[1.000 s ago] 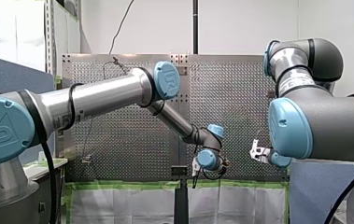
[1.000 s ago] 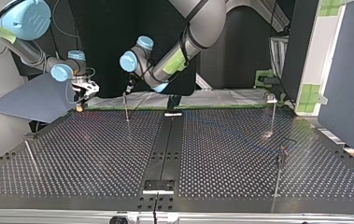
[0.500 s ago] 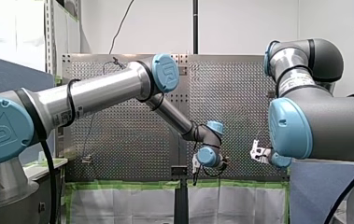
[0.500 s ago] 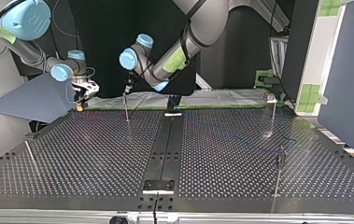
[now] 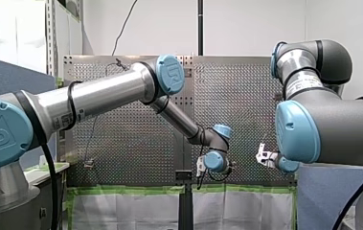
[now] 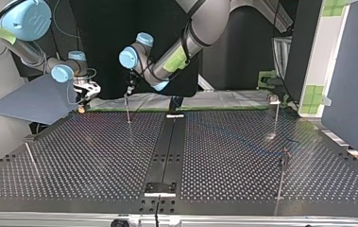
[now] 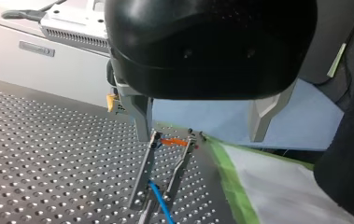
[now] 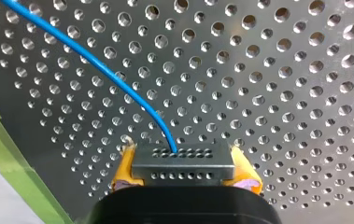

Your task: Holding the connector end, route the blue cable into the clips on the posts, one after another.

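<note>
In the right wrist view my right gripper [image 8: 180, 173] is shut on a grey connector block [image 8: 182, 162], held between its yellow pads [image 8: 123, 170]. The blue cable [image 8: 95, 60] leaves the block and runs off over the perforated table. My left gripper [image 7: 200, 137] is open, its metal fingers [image 7: 139, 114] spread wide with nothing between them. It hangs just over a thin post [image 7: 143, 179] with an orange clip [image 7: 172, 141]; the blue cable [image 7: 158, 198] passes the post lower down. In the top view my left gripper [image 6: 129, 89] is above that post [image 6: 127, 108], and my right gripper [image 6: 83, 94] is to its left.
Three more thin posts stand on the table in the top view: one at the far right [image 6: 276, 113], one at the near right [image 6: 283, 172], one leaning at the near left [image 6: 30, 158]. Green tape [image 7: 233, 184] edges the table by a white sheet.
My left arm has lifted a little and shifted slightly to the top view's left, staying over the post. My right arm and the connector have not moved.
</note>
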{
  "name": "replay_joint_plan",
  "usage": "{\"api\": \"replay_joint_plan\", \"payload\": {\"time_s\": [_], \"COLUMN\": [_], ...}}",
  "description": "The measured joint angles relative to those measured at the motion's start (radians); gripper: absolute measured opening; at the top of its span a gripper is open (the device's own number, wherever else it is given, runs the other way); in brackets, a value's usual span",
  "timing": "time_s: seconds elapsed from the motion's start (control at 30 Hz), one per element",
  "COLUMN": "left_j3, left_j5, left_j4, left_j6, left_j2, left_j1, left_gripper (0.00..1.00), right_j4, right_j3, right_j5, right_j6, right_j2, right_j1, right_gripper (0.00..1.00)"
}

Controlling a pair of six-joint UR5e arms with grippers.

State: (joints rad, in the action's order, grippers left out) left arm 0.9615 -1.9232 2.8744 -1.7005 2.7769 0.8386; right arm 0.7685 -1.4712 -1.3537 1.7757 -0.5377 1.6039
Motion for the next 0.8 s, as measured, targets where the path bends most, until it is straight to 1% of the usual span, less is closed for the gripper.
{"api": "replay_joint_plan", "payload": {"time_s": [0.13,0.43,0.8], "left_j3": [0.0,0.0,0.0], "left_j5": [-0.015,-0.041,-0.069], "left_j4": [-0.028,-0.082,-0.079], "left_j6": [0.0,-0.014,-0.014], "left_j2": [0.0,0.0,0.0], "left_j1": [0.008,0.026,0.031], "left_gripper": [1.0,1.0,1.0], "right_j4": [0.001,0.005,0.002], "right_j3": [0.0,0.001,0.002], "right_j5": [0.008,0.014,0.02], "right_j6": [0.007,0.019,0.019], "right_j2": [0.0,0.001,0.001], "right_j1": [0.0,0.0,0.001], "right_gripper": [0.0,0.0,0.0]}}
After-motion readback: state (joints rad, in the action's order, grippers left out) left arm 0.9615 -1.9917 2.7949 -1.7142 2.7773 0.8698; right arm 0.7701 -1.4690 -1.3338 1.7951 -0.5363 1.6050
